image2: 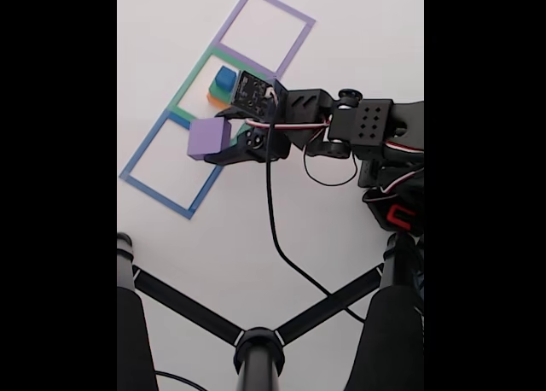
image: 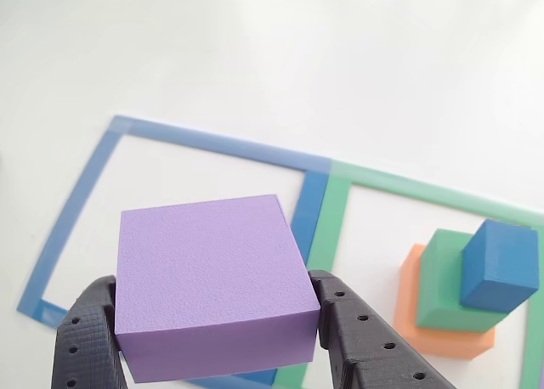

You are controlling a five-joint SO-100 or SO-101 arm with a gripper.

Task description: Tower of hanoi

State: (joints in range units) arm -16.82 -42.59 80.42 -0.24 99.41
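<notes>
- While your gripper [image: 217, 325] pinches the purple block [image: 212, 283] between its two black fingers [image: 85, 338], that block hangs above the white table [image: 272, 49], clear of it in the other view.
- In that view you see the purple block over the near right corner of the blue outline [image: 81, 202], covering part of the tape there.
- You see one finger pressed on each side of the purple block, low on its side faces, and the block sits a little tilted in the grasp.
- To your right in the other view, the green outline [image: 408, 189] holds the stack: the orange block [image: 425, 334] on the table, the green block [image: 446, 283] on it, and the blue cube [image: 501, 266] on top.
- You see the blue cube turned out of line with the green block and set toward its right side.
- The stack is well apart from your held block.
- In the fixed view you find the arm [image2: 358, 126] reaching in from the right, with the purple block [image2: 209, 137] at its tip over the edge of the blue outline [image2: 162, 165].
- Beyond it there you see the stack in the green outline [image2: 198, 73], the blue cube [image2: 225, 78] on top, and farther still the purple outline [image2: 264, 24].
- A black cable [image2: 277, 229] hangs from the arm down to a black stand [image2: 256, 348] at the bottom of the fixed view.
</notes>
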